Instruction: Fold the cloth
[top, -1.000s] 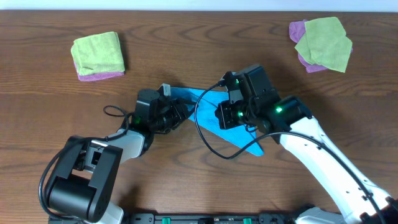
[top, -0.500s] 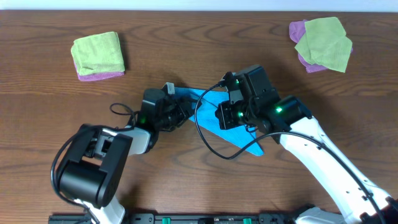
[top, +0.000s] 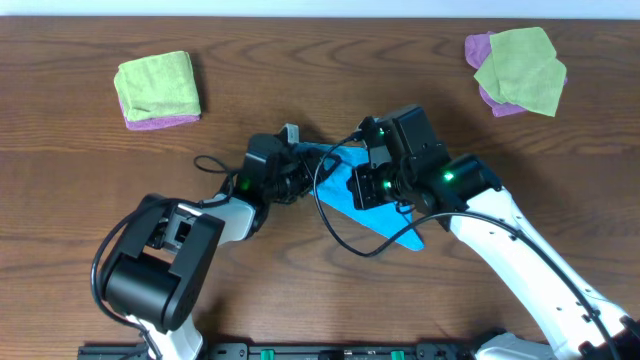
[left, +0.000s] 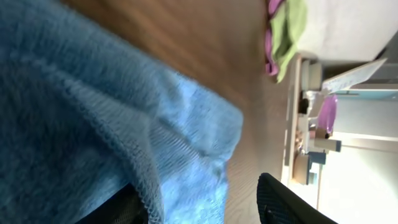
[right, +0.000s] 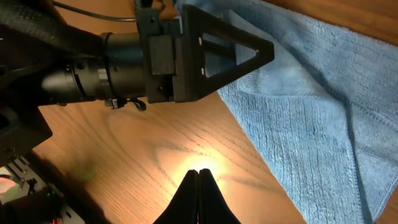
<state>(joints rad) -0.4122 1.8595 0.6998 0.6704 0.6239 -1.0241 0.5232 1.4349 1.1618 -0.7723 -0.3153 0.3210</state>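
The cloth (top: 396, 230) sits mid-table (top: 90, 190) between the two arms, already a rough triangle with its point toward the robot, so the fold is under way but far from tidy. The left gripper (top: 295, 170) is right at the cloth's left edge. In the left wrist view blue towelling (left: 93, 112) fills the frame and drapes between the dark fingers (left: 283, 199), so I judge the jaws are closing around the edge, though they haven't pinched it yet. The right gripper (right: 199, 177) hovers over bare wood just beside the cloth's edge (right: 311, 112), its jaws pressed together on nothing.

What's left, as I read it: pinch that edge, carry it across, lay it flat, square it up.

Against a second ago, the left arm has swung right and covers more of the cloth, so less blue shows on the left side. The right arm hasn't budged. The green-and-purple stacks at far left (top: 157, 88) and far right (top: 520, 68) lie where they were.
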